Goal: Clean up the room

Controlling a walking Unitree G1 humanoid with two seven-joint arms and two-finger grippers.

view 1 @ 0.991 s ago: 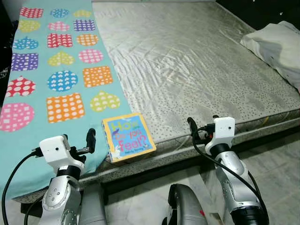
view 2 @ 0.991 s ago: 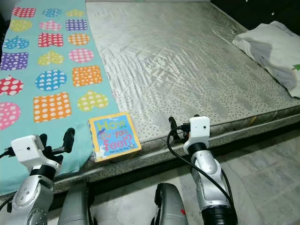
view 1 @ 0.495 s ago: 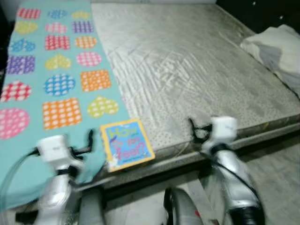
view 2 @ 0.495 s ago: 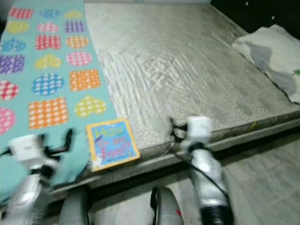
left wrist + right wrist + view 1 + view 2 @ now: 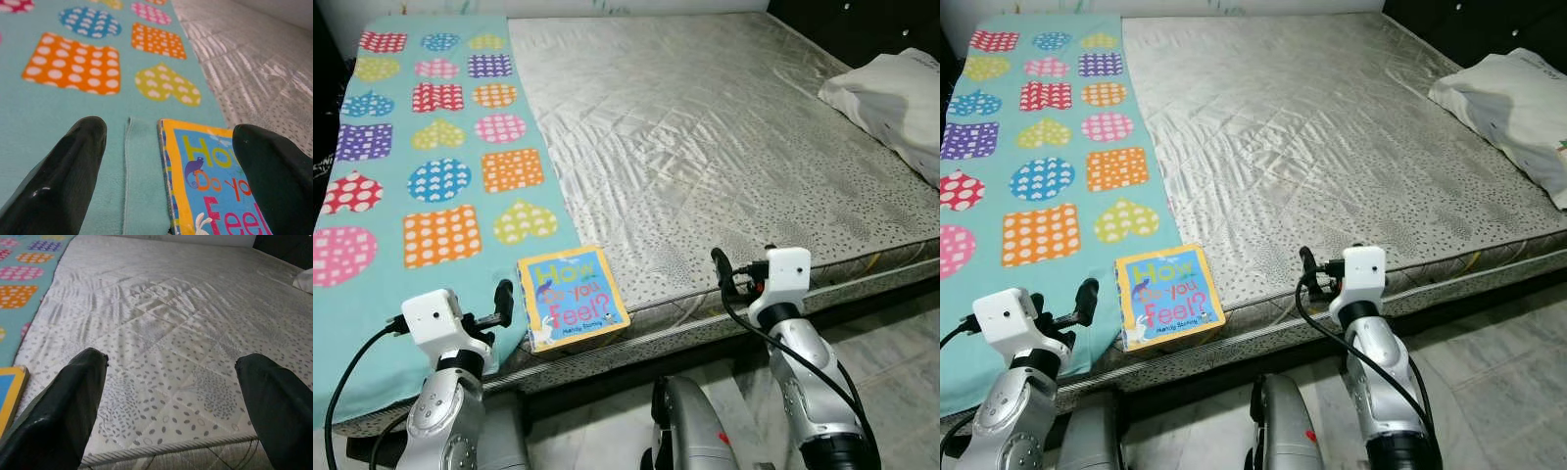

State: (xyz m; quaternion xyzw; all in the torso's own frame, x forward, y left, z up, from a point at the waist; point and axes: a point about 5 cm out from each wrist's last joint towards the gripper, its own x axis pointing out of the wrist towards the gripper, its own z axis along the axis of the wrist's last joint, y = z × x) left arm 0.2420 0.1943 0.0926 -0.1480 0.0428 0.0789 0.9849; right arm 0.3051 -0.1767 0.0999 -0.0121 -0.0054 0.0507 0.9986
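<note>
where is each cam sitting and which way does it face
Left and right eye views: on the head, looking down at the mattress, book, blanket and pillow; both arms show.
Left wrist view: along the open left claw at the book.
Right wrist view: along the open right claw across the mattress.
Shared: the book shows in every view.

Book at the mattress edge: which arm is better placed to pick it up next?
Probably the left. The left pincer is open right beside the book, which its wrist view frames between the fingers. The right pincer, also open, faces bare mattress further off.
</note>
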